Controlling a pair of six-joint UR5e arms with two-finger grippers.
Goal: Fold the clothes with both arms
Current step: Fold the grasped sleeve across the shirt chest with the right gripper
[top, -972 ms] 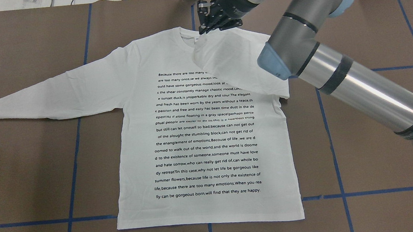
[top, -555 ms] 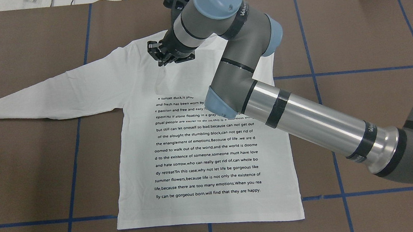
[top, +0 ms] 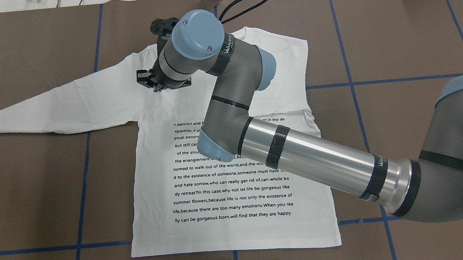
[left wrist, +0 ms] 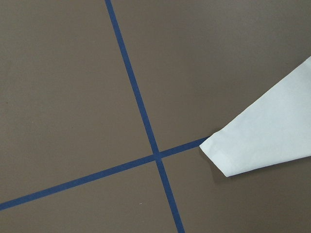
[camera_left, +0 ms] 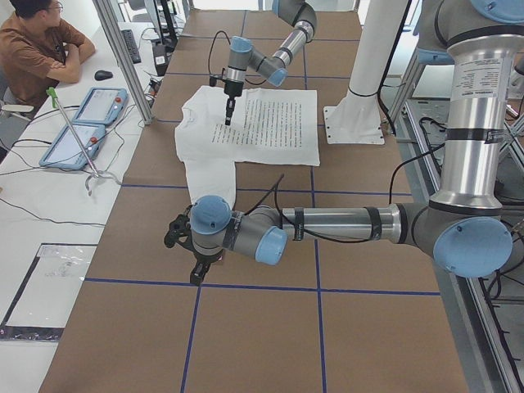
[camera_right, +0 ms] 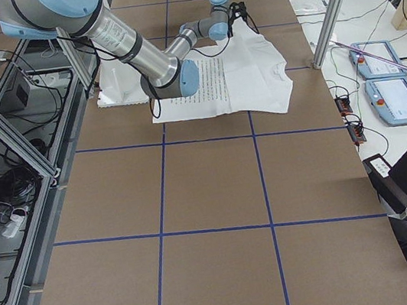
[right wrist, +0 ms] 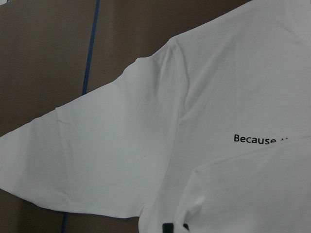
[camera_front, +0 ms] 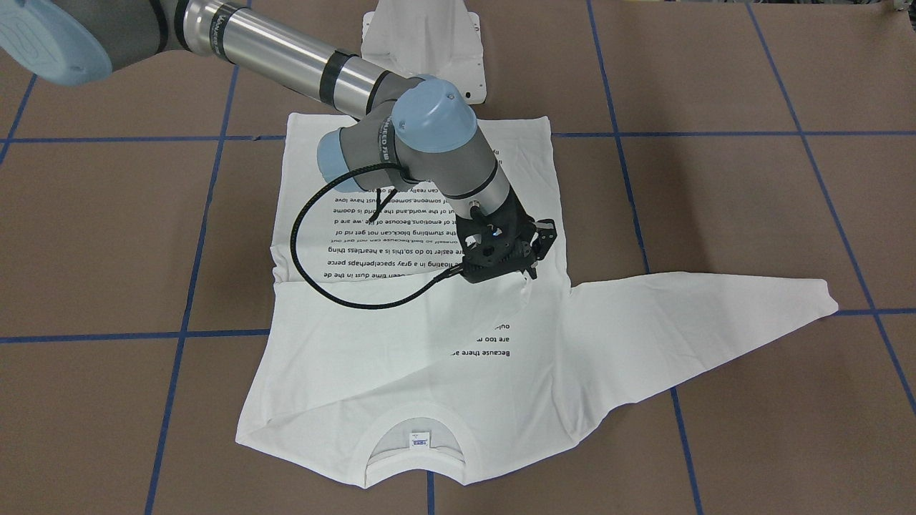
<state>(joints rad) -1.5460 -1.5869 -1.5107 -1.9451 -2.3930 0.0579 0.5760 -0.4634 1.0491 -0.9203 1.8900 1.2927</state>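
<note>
The white shirt (camera_front: 429,343) is laid flat on the brown tabletop (camera_front: 715,214) — one sleeve is folded across the printed chest and pinched by the right gripper (camera_front: 528,274), the other is stretched outward

My right arm (top: 309,156) is a polished silver metal tube between dark grey elbow and wrist housings. Light-blue round caps (top: 197,28) with small screw dots close the joints. Black bands with white lettering ring the tube. A black ribbed cable (camera_front: 293,243) loops to my black two-finger end effector (camera_front: 528,274). My left arm (camera_left: 336,223) has the same silver, grey and blue.
</note>
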